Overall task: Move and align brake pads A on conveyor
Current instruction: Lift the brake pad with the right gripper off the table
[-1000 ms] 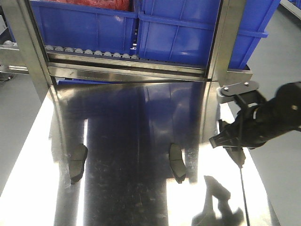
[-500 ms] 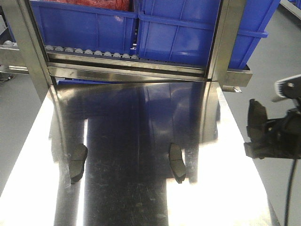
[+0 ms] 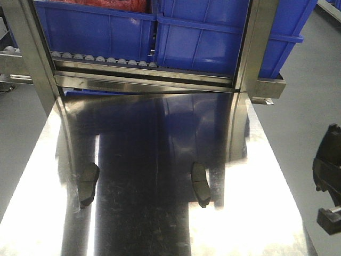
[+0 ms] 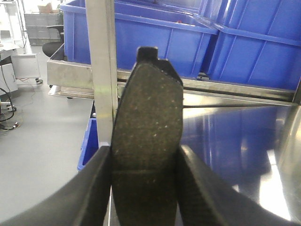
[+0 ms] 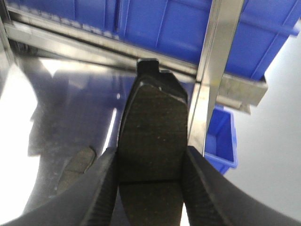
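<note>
Left tool (image 4: 145,153) of mine is clamped on a brake pad (image 4: 148,136), its two fingers pressing the pad's long edges, with the pad standing up out of them. My right tool (image 5: 150,157) grips a second brake pad (image 5: 153,127) the same way. In the front view that one hangs past the right edge of the desk (image 3: 160,224), above the floor (image 3: 303,106). Two more lie flat on the desk, one to the left (image 3: 88,184) and one near the middle (image 3: 201,184). The front view shows a roller conveyor under the blue bins, but none of the four is on it as far as I can see.

My worry is the grip. Each pad is pinched only by its narrow edges, so I judge a jolt could let it swivel or slip, and a pad dropped here would land on the floor, not the desk. The steel post (image 5: 214,70) stands well away from my right pad, and only a wide swing could clip it. The two resting pads may skate on that glossy steel if I nudge them.

I can read no writing on the pads or the blue bins (image 3: 96,32).
</note>
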`<state>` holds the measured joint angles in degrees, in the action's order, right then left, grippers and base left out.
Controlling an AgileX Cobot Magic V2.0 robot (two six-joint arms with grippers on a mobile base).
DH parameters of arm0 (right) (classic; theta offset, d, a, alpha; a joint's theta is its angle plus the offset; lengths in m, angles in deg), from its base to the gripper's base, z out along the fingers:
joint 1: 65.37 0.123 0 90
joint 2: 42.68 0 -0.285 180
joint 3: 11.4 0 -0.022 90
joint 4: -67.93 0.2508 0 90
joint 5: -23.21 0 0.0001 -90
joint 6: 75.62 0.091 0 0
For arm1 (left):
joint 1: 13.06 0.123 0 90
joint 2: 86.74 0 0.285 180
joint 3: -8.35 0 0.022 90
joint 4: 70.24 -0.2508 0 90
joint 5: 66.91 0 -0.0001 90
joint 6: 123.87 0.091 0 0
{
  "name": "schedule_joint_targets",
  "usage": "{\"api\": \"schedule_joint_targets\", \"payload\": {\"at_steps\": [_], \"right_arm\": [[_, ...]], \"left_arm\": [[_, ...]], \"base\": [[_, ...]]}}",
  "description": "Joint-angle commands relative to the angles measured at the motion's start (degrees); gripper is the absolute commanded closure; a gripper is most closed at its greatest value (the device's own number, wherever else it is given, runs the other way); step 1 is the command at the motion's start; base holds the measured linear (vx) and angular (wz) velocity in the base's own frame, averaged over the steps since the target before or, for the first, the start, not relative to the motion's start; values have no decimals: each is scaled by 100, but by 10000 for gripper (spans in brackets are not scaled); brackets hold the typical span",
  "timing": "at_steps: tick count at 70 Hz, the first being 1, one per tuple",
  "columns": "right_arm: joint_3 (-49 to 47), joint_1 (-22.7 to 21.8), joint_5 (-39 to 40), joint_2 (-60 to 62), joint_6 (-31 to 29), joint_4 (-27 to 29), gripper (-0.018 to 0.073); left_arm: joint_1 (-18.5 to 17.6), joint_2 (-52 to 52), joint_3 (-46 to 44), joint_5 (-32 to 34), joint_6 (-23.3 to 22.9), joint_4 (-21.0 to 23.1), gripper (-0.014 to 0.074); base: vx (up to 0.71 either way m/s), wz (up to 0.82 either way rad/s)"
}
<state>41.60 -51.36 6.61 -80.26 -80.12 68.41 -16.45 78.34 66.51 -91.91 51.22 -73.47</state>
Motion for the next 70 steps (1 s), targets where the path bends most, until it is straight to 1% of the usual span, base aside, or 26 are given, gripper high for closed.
{"api": "schedule_joint_targets", "payload": {"at_steps": [1,15,70], "right_arm": [[-47,-4,691,251,-5,-48,563],[-40,-4,689,482,-5,-48,563],[-40,-4,684,483,-5,-48,563]], "left_arm": [[-16,-60,-146,542,-4,1,450],[-16,-60,-146,542,-4,1,450],[-16,-60,-146,542,-4,1,450]], "base": [[0,0],[0,0],[0,0]]}}
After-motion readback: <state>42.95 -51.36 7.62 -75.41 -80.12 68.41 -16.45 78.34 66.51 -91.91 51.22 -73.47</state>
